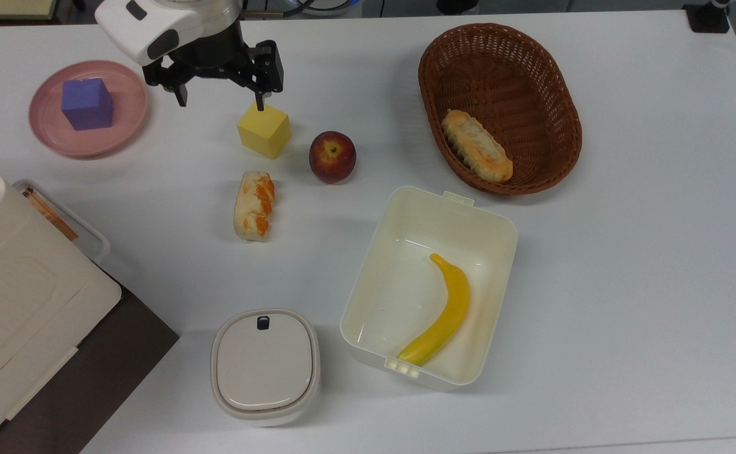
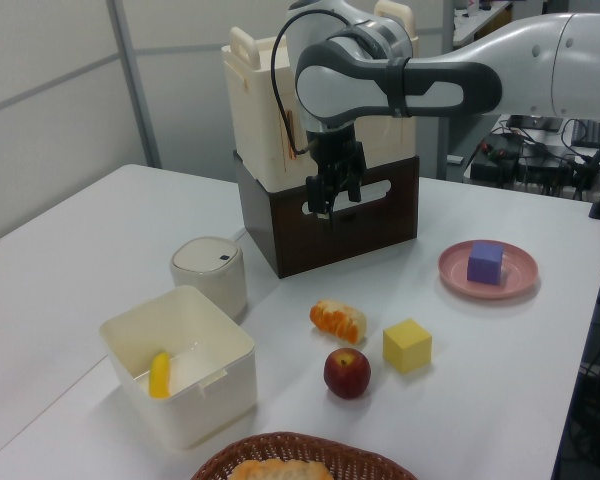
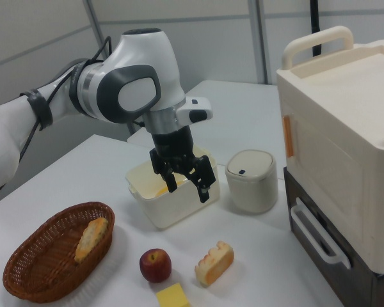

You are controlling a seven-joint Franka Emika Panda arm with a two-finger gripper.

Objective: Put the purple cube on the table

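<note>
The purple cube (image 1: 87, 104) (image 2: 485, 263) rests in the middle of a round pink plate (image 1: 53, 136) (image 2: 454, 270) at the top view's far left. The plate stands on the white table (image 1: 626, 252) (image 2: 80, 240) (image 3: 275, 256). My gripper (image 1: 220, 101) (image 2: 332, 200) (image 3: 188, 188) hangs well above the table, open, with nothing between its fingers. In the top view it appears between the plate and the yellow cube (image 1: 264, 130) (image 2: 407, 345) (image 3: 173, 296), to the right of the purple cube and apart from it.
A red apple (image 1: 332, 156) and a bread piece (image 1: 254, 205) lie near the yellow cube. A wicker basket (image 1: 431, 94) holds bread. An open white box (image 1: 368, 265) holds a banana (image 1: 447, 312). A lidded pot (image 1: 264, 366) and a cream-and-brown cabinet (image 1: 9, 302) stand at the top view's lower left.
</note>
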